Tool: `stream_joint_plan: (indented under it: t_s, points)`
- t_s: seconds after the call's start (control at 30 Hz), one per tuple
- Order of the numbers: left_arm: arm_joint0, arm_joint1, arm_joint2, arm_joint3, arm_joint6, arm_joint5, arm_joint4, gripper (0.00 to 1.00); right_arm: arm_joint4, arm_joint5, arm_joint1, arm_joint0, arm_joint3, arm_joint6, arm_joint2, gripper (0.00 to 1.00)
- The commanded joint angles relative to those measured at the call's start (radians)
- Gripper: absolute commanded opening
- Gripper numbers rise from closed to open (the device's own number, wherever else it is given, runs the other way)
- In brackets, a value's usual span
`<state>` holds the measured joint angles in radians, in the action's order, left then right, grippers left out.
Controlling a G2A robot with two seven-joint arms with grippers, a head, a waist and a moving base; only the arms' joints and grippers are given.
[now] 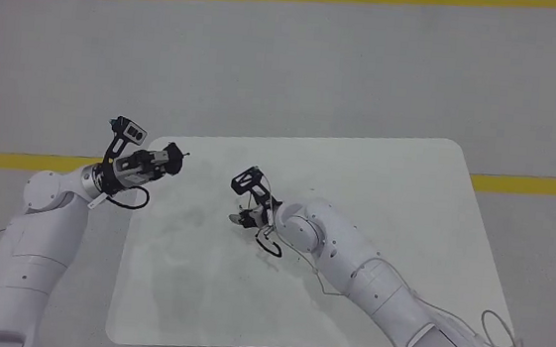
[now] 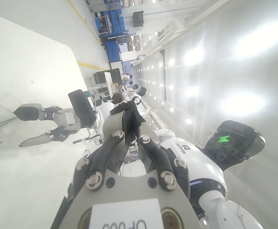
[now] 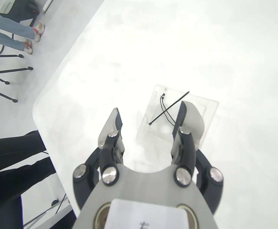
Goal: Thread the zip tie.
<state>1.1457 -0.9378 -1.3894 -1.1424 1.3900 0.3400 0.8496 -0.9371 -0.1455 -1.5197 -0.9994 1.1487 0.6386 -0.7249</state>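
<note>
Three zip ties: all black, crossed on a clear plate [image 3: 206, 112]; the straight zip tie [image 3: 169, 108] lies slantwise with its tail free of its head; the two curved zip ties bend beneath it, and their far ends are hidden behind one finger of the right claw.
Clear plate: flat on the white tabletop [image 1: 404, 214]; see-through and rectangular; all three ties lie within its edges.
Right claw [image 3: 149, 121]: jaws wide apart and holding nothing; its fingers [image 3: 115, 122] point down at the tabletop just beside the plate, and one finger overlaps the plate's near side; in the top view this claw [image 1: 237, 217] sits a little left of the frame's middle, over the left half of the tabletop; the left wrist view shows it [image 2: 28, 128] farther off, spread open and low over the surface.
Left claw [image 2: 130, 115]: jaws pressed together; whether anything thin is pinched between the black pads cannot be told; in the top view it [image 1: 174, 156] hangs left of the frame's centre, at the tabletop's upper left corner, well apart from the right claw and the plate.
Tabletop: white with rounded corners; it carries the plate.
</note>
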Motion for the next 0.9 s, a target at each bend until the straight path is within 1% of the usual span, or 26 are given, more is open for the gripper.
stream_joint_plan:
  t_s: [0.0,0.1,0.2,0.23,0.3,0.37,0.4,0.43,0.47,0.67,0.73,0.8,0.87]
  points:
    - [0.000,0.000,0.000,0.000,0.000,0.000,0.000,0.00,0.001,0.002,0.001,-0.003,0.009,-0.003,-0.006,1.00]
    - [0.000,0.000,0.000,0.000,0.000,0.000,0.000,0.00,0.001,0.012,0.002,-0.006,0.021,0.005,-0.012,1.00]
    - [0.000,0.000,0.000,0.000,0.000,0.000,0.000,0.00,0.005,0.044,0.001,-0.005,0.030,0.030,-0.018,1.00]
    - [0.000,0.000,0.000,0.000,0.000,0.000,0.000,0.00,0.015,0.064,-0.001,-0.003,0.032,0.047,-0.021,1.00]
    - [0.000,0.000,0.000,0.000,0.000,0.000,0.000,0.00,0.023,0.080,-0.003,0.000,0.034,0.057,-0.022,1.00]
    - [0.000,0.000,0.000,0.000,0.000,0.000,0.000,0.00,0.029,0.097,-0.006,0.003,0.033,0.070,-0.020,0.62]
    - [0.000,0.000,0.000,0.000,0.000,0.000,0.000,0.00,0.032,0.102,-0.008,0.004,0.032,0.075,-0.018,0.53]
    - [0.000,0.000,0.000,0.000,0.000,0.000,0.000,0.00,0.035,0.105,-0.009,0.006,0.031,0.078,-0.017,0.49]
    - [0.000,0.000,0.000,0.000,0.000,0.000,0.000,0.00,0.038,0.107,-0.011,0.008,0.029,0.078,-0.015,0.47]
    - [0.000,0.000,0.000,0.000,0.000,0.000,0.000,0.00,0.047,0.119,-0.020,0.012,0.012,0.062,-0.005,0.40]
    - [0.000,0.000,0.000,0.000,0.000,0.000,0.000,0.00,0.045,0.129,-0.023,0.012,0.004,0.049,-0.003,0.34]
    - [0.000,0.000,0.000,0.000,0.000,0.000,0.000,0.00,0.044,0.138,-0.026,0.013,-0.007,0.038,-0.002,0.30]
    - [0.000,0.000,0.000,0.000,0.000,0.000,0.000,0.00,0.044,0.145,-0.028,0.013,-0.018,0.022,-0.003,0.30]
